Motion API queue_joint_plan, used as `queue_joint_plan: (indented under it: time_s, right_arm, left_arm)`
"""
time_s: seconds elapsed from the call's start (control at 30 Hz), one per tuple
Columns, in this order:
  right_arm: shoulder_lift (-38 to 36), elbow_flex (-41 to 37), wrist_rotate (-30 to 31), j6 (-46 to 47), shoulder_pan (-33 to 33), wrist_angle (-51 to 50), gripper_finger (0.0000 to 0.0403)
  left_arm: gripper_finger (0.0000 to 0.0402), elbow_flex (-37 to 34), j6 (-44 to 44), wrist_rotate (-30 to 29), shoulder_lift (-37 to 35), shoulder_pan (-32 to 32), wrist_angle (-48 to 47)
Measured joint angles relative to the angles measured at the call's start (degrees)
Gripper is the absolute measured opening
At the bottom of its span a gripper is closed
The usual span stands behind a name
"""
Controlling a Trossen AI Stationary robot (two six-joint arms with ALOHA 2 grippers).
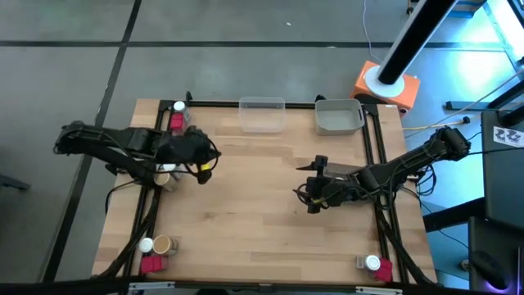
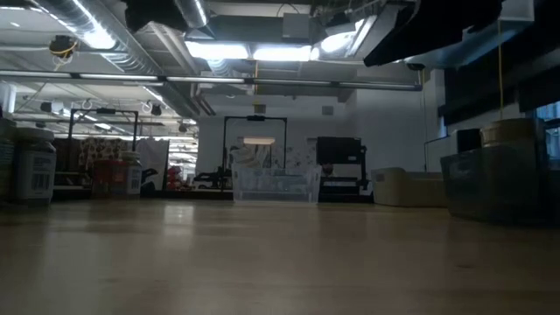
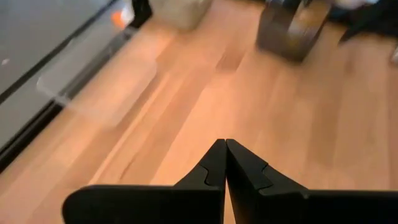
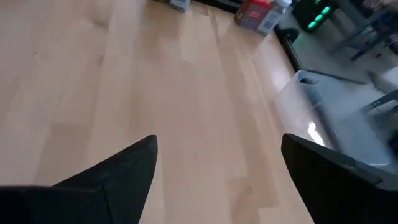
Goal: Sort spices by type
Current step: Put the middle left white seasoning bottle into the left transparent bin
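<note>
The spices stand in small groups on the wooden table. At the far left are a white-lidded jar (image 1: 178,106) and a red packet (image 1: 176,123), which also appear in the right wrist view as a red packet (image 4: 252,12). A tan cup (image 1: 164,176) stands beside my left arm. At the near left are a jar (image 1: 146,244), a tan cup (image 1: 162,244) and a red packet (image 1: 151,264). At the near right are a jar (image 1: 372,263) and a red packet (image 1: 385,273). My left gripper (image 1: 213,156) (image 3: 225,152) is shut and holds nothing. My right gripper (image 1: 309,187) (image 4: 217,158) is wide open over bare wood at mid-table.
A clear tray (image 1: 262,115) (image 3: 99,87) (image 4: 323,118) and a grey tray (image 1: 339,116) (image 3: 292,28) sit along the far edge. A black frame (image 1: 151,205) runs along the table's sides. Bare wood lies between the two grippers.
</note>
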Motion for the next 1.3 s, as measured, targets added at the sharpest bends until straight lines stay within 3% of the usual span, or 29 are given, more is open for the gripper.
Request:
queue_joint_plan:
  time_s: [0.17,0.27,0.53,0.67,0.83,1.13,1.3]
  right_arm:
    - [0.0,0.0,6.0,-9.8,-0.7,7.5,0.0342]
    - [0.0,0.0,6.1,-18.1,-2.7,14.7,0.0342]
    - [0.0,0.1,-2.5,-37.0,-10.6,29.9,0.0342]
    - [0.0,0.1,-4.9,-35.2,-14.2,29.8,0.0342]
    - [0.0,0.1,-5.5,-31.8,-16.0,24.8,0.0342]
    - [0.0,0.1,-6.0,-29.0,-15.8,24.6,0.0342]
    - [0.0,0.1,-6.0,-28.2,-15.8,24.2,0.0342]
  left_arm:
    - [0.0000,0.5,0.1,-0.1,2.2,-0.1,-8.0]
    - [0.0000,0.5,2.2,-0.1,3.3,-0.1,-12.9]
    - [0.0000,0.5,7.5,-0.1,5.0,0.0,-14.0]
    - [0.0007,0.5,1.8,-0.1,4.9,1.8,-16.9]
    - [0.0063,1.6,-6.1,0.4,4.7,5.8,-28.4]
    - [0.0205,3.6,-16.3,14.2,5.0,13.7,-42.4]
    - [0.0237,3.4,-18.1,14.7,5.3,14.7,-44.2]
